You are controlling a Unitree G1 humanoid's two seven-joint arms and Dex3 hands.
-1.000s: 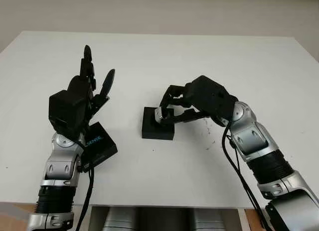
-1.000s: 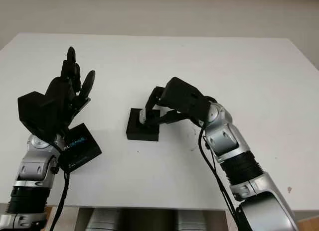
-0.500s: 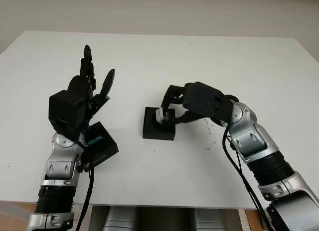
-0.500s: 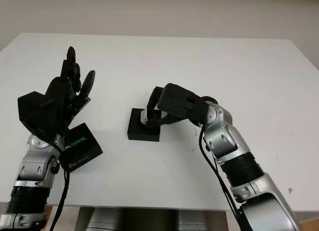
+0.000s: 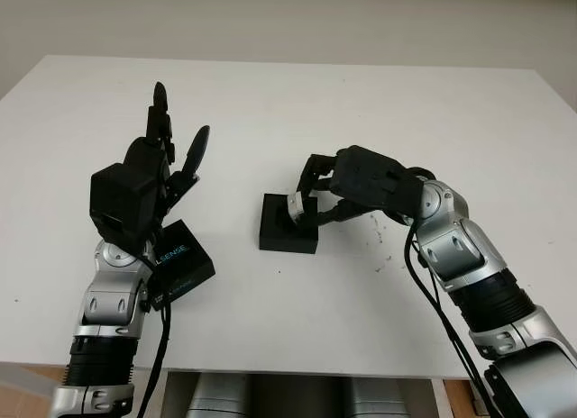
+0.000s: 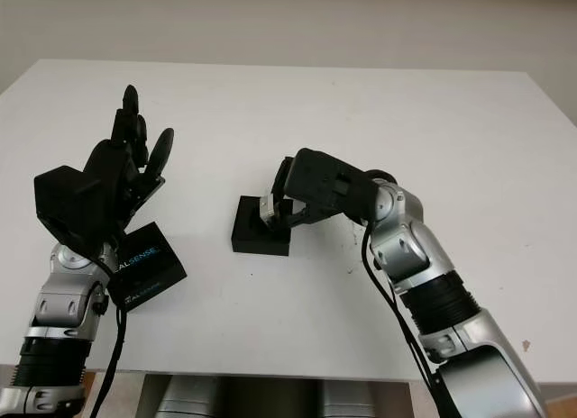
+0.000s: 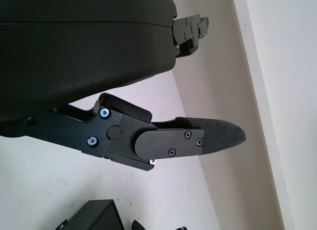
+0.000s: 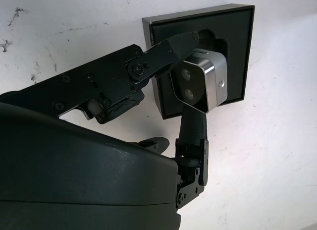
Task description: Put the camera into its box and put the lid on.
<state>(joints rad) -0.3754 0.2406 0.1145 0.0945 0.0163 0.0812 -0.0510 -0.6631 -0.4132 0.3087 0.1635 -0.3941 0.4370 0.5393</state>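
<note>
Left hand (image 5: 149, 179): open, raised at 9 o'clock over the white desk (image 5: 297, 103). Flat black printed lid (image 5: 178, 262): on the desk beneath it, not yet fitted. Square black foam-lined box (image 5: 288, 235): centre. Small silver metal camera (image 8: 200, 86): pinched by the right hand (image 5: 329, 191), tilted above the recess, unseated. Since the earlier frame, the right hand has rolled slightly.

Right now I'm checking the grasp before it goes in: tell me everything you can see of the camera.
The camera is a small, rounded block with a brushed silver, metal-looking shell and a dark front face carrying two round lenses. One silver side has a small hole. It is tilted and held just above the recess of the open black box, not yet seated. The right hand pinches it, one finger on one side and another opposite.
</note>
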